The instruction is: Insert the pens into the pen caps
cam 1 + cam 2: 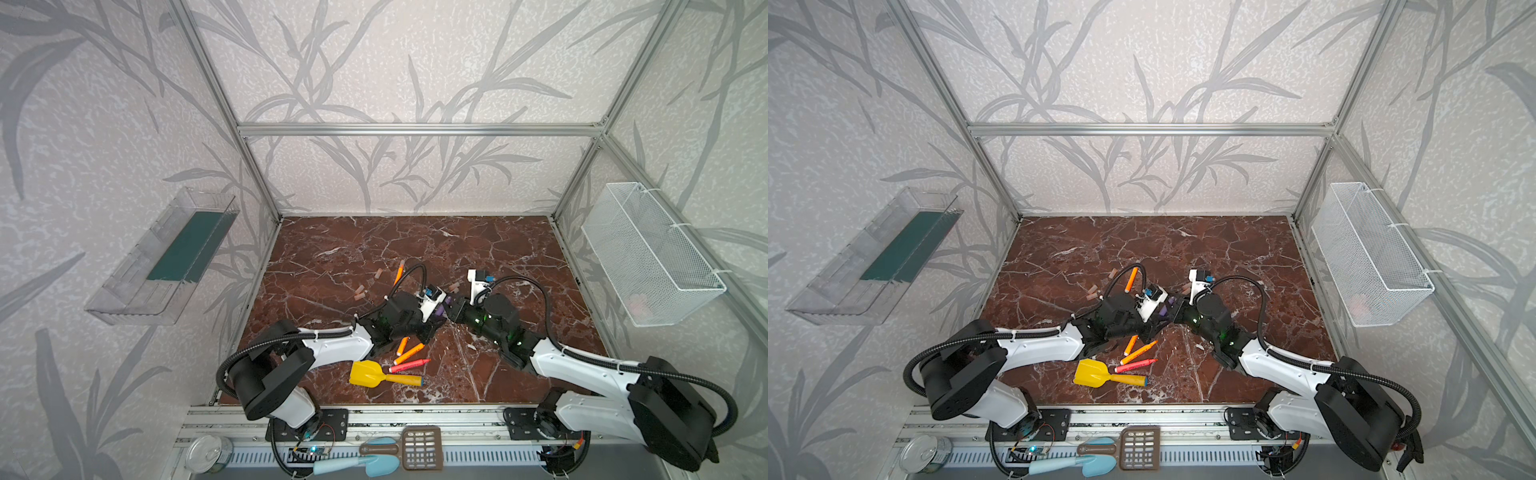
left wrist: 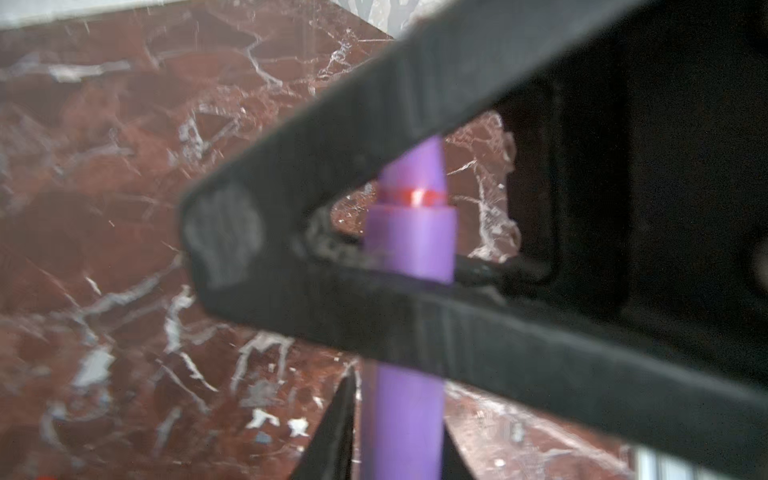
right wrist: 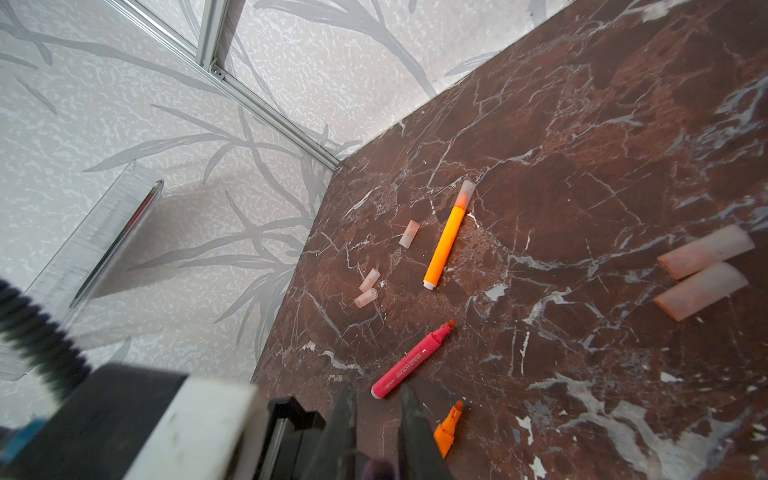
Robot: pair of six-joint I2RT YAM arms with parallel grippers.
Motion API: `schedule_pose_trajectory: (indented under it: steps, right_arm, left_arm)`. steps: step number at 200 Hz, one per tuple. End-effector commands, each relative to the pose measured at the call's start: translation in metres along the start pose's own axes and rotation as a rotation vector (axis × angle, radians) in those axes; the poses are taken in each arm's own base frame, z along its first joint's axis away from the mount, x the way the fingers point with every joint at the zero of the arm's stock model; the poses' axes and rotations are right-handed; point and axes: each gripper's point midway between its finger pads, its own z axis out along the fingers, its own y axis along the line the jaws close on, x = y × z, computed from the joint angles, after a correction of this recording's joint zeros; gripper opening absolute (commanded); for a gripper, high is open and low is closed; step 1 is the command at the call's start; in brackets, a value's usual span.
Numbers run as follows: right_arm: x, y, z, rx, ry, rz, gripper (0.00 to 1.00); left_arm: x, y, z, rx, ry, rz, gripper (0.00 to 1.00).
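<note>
Above the middle of the marble floor my left gripper (image 1: 440, 312) and right gripper (image 1: 449, 304) meet tip to tip, both shut on the purple pen (image 1: 439, 311). In the left wrist view its barrel (image 2: 401, 428) runs up between my own jaws, and the right gripper's black fingers (image 2: 316, 199) cross it higher up. Any cap on its tip is hidden. An orange pen (image 3: 444, 245) lies capped at the back. Loose pen caps (image 3: 409, 234) (image 3: 368, 289) (image 3: 702, 270) lie around it. Two orange pens (image 1: 409, 352) and a pink-red pen (image 1: 409, 365) lie near the front.
A yellow toy shovel (image 1: 368, 374) lies beside the front pens. A clear tray (image 1: 162, 257) hangs on the left wall and a white mesh basket (image 1: 652, 253) on the right wall. A tin can (image 1: 208, 453) and scoops (image 1: 419, 446) sit on the front rail.
</note>
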Motion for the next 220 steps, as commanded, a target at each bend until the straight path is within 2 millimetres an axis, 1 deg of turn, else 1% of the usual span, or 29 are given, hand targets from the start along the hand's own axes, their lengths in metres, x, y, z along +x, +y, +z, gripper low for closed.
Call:
schedule_pose_trajectory:
  steps: [1, 10, 29, 41, 51, 59, 61, 62, 72, 82, 88, 104, 122, 129, 139, 159, 188, 206, 220]
  right_arm:
    - [-0.004, 0.007, 0.001, -0.023, -0.02, -0.005, 0.0]
    - [-0.004, 0.006, 0.001, -0.02, -0.019, -0.002, 0.0]
    - [-0.002, 0.005, 0.001, -0.016, -0.011, -0.003, 0.01]
    - [-0.002, 0.003, 0.0, -0.007, -0.012, -0.007, 0.15]
    - [-0.002, 0.001, -0.002, 0.003, -0.018, -0.012, 0.31]
    - [-0.004, -0.001, -0.004, 0.014, -0.028, -0.019, 0.42]
    - [-0.004, -0.001, -0.005, 0.018, -0.029, -0.019, 0.43]
    - [-0.005, -0.002, -0.005, 0.023, -0.03, -0.021, 0.45]
    - [-0.009, -0.005, -0.01, 0.049, -0.042, -0.04, 0.54]
    - [-0.013, -0.011, -0.015, 0.093, -0.056, -0.061, 0.59]
    - [-0.016, -0.013, -0.018, 0.116, -0.068, -0.07, 0.6]
    - [-0.024, -0.029, -0.027, 0.205, -0.116, -0.085, 0.6]
    - [-0.031, -0.046, -0.034, 0.3, -0.158, -0.128, 0.58]
    - [-0.033, -0.053, -0.035, 0.34, -0.162, -0.141, 0.57]
    - [-0.034, -0.062, -0.036, 0.389, -0.164, -0.156, 0.57]
    - [-0.035, -0.076, -0.03, 0.458, -0.129, -0.183, 0.56]
    - [-0.034, -0.088, -0.01, 0.536, -0.022, -0.241, 0.56]
    - [-0.029, -0.094, 0.006, 0.6, 0.086, -0.314, 0.56]
    - [-0.026, -0.101, 0.013, 0.667, 0.163, -0.35, 0.56]
  left_arm:
    - [-0.021, -0.005, 0.0, 0.014, -0.067, 0.022, 0.04]
    - [-0.022, -0.005, -0.001, 0.01, -0.068, 0.02, 0.0]
    - [-0.022, -0.005, -0.002, 0.015, -0.072, 0.015, 0.0]
    - [-0.021, -0.004, -0.001, 0.008, -0.072, 0.015, 0.0]
    - [-0.022, -0.001, -0.002, -0.008, -0.072, 0.01, 0.0]
    - [-0.022, 0.004, -0.002, -0.034, -0.072, 0.003, 0.0]
    - [-0.022, 0.005, -0.002, -0.04, -0.071, 0.001, 0.0]
    - [-0.022, 0.005, -0.002, -0.042, -0.07, 0.0, 0.0]
    - [-0.021, 0.014, -0.004, -0.082, -0.067, -0.009, 0.0]
    - [-0.019, 0.026, -0.007, -0.134, -0.062, -0.03, 0.0]
    - [-0.018, 0.035, -0.009, -0.166, -0.062, -0.049, 0.0]
    - [-0.014, 0.058, -0.018, -0.222, -0.069, -0.117, 0.0]
    - [-0.006, 0.073, -0.029, -0.255, -0.072, -0.162, 0.0]
    - [-0.004, 0.073, -0.032, -0.257, -0.065, -0.158, 0.0]
    - [-0.006, 0.072, -0.036, -0.256, -0.066, -0.148, 0.0]
    - [-0.009, 0.07, -0.044, -0.261, -0.084, -0.149, 0.0]
    - [-0.008, 0.073, -0.048, -0.28, -0.089, -0.151, 0.0]
    - [-0.009, 0.072, -0.05, -0.285, -0.086, -0.145, 0.0]
    - [-0.01, 0.07, -0.053, -0.278, -0.093, -0.14, 0.0]
